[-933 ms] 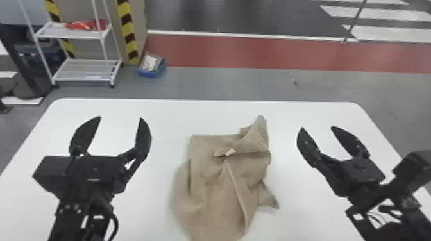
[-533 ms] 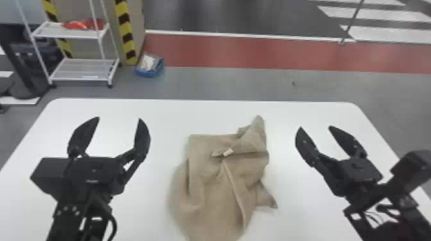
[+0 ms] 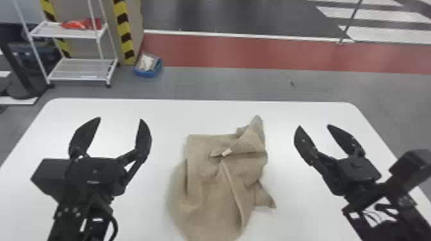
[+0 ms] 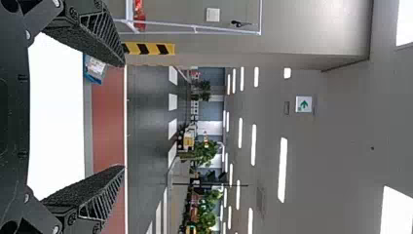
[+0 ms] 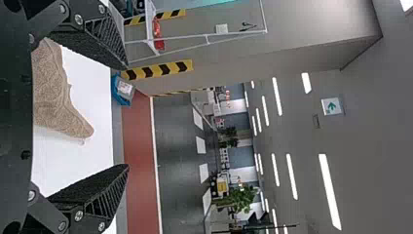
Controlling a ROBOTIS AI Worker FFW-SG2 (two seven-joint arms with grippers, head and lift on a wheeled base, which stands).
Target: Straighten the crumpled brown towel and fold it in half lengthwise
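Observation:
In the head view my left gripper (image 3: 120,118) stands open to the left of the towel, over the white table. My right gripper (image 3: 313,125) is open on the towel's other side, a gap away from it. Between them lies the crumpled brown towel (image 3: 213,189), with folds, a small white tag and one corner sticking up toward the far edge. Nothing is between the fingers of the left gripper (image 4: 124,116) in the left wrist view. In the right wrist view the right gripper (image 5: 128,116) has spread fingers, with part of the towel (image 5: 56,97) beyond them.
The white table (image 3: 154,112) reaches under both arms, its far edge well beyond the fingertips. On the floor behind it stand a white rack (image 3: 80,69) and a blue bin (image 3: 148,67), away from the arms.

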